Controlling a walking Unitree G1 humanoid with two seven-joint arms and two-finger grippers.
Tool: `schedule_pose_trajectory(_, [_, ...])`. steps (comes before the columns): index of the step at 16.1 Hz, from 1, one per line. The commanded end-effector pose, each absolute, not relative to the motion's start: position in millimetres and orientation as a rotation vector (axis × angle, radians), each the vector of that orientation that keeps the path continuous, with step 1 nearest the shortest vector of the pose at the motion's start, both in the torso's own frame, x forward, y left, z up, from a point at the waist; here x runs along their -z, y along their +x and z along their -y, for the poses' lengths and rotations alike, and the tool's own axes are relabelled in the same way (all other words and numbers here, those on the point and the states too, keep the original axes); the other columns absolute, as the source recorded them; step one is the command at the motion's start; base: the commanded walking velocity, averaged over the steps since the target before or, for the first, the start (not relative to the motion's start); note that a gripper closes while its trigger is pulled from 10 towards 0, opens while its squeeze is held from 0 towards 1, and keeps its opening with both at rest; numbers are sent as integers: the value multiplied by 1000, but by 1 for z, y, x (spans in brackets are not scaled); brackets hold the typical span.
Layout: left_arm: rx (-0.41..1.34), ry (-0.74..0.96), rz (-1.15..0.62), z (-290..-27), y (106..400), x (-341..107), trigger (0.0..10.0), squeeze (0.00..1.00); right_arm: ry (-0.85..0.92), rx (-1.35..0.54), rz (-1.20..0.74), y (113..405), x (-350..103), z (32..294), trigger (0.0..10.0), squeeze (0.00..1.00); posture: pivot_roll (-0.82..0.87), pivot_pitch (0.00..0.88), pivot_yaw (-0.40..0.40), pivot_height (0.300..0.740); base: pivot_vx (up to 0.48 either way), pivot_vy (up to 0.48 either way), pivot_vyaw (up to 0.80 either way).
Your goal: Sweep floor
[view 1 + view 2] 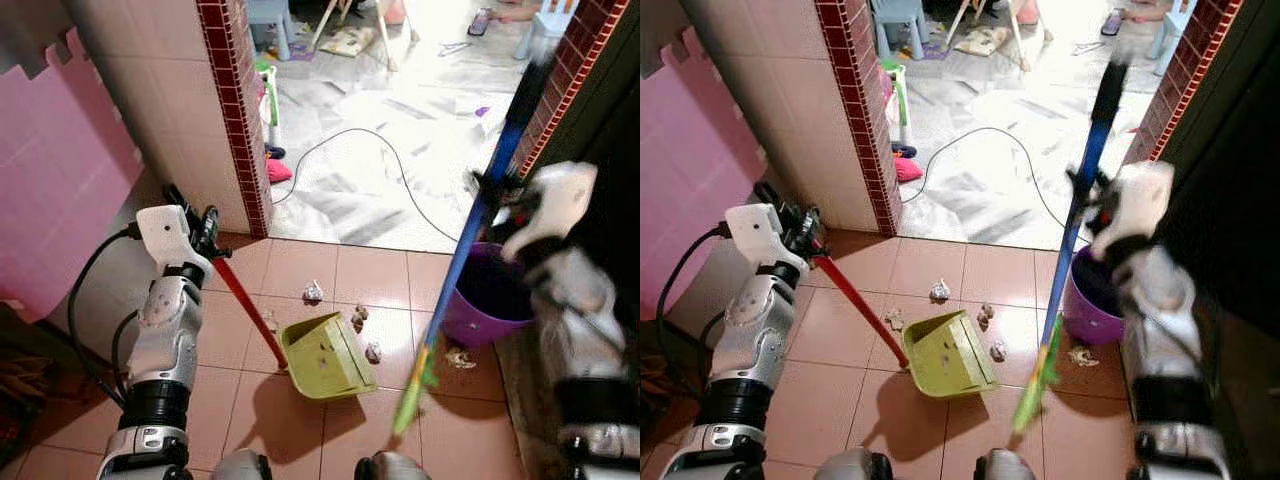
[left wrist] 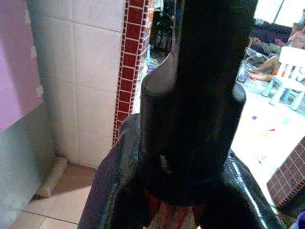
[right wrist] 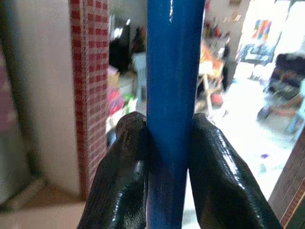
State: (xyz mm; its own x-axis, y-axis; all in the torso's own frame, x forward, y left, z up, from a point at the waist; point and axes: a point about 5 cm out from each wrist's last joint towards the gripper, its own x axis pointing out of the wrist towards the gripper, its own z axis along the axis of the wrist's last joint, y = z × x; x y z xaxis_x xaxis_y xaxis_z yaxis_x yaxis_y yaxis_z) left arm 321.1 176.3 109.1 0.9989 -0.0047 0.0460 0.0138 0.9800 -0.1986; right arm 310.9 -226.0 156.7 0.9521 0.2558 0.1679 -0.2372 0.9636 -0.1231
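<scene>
The terracotta tiled floor (image 1: 330,270) is mid-sweep, judging by the layout. At the left, a lime-green plastic dustpan (image 1: 325,357) on a red handle is pinched by the left gripper (image 1: 207,238), its mouth held above the tiles. Crumpled paper scraps (image 1: 361,317) lie just beside its lip. At the right, a blue-handled broom with green bristles (image 1: 455,275) is clamped by the right gripper (image 3: 169,167), beside a purple plastic bucket (image 1: 480,300). Next, the scraps would need brushing into the pan. Beyond the doorway, pale marble flooring (image 1: 380,150) is crossed by a black cable (image 1: 390,160).
</scene>
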Motion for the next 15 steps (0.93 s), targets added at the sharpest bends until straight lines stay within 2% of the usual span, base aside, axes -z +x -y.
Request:
schedule_pose_trajectory(1, [0, -197, 108, -180, 321, -119, 10000, 0, -109, -274, 205, 311, -160, 221, 10000, 0, -183, 0, 16, 740, 0, 0, 0])
schedule_pose_trajectory(3, [12, -188, 93, -177, 318, -114, 10000, 0, -125, -269, 207, 310, -157, 219, 10000, 0, -183, 0, 18, 740, 0, 0, 0])
schedule_pose_trajectory(6, [83, -68, 77, -166, 314, -106, 10000, 0, -268, -259, 230, 306, -151, 215, 10000, 0, -182, 0, 23, 740, 0, 0, 0])
schedule_pose_trajectory(9, [87, -24, 50, -163, 316, -98, 10000, 0, -188, -277, 223, 304, -143, 197, 10000, 0, -189, 0, 40, 740, 0, 0, 0])
schedule_pose_trajectory(10, [81, -3, 42, -165, 314, -94, 10000, 0, -142, -308, 228, 298, -142, 182, 10000, 0, -203, 0, 60, 740, 0, 0, 0])
schedule_pose_trajectory(12, [85, 15, 48, -163, 312, -96, 10000, 0, -85, -383, 232, 288, -141, 167, 10000, 0, -195, 46, 72, 740, 0, 0, 0])
schedule_pose_trajectory(15, [145, 4, 55, -147, 324, -102, 10000, 0, -54, -350, 155, 286, -126, 168, 10000, 0, -167, 97, 53, 740, 0, 0, 0])
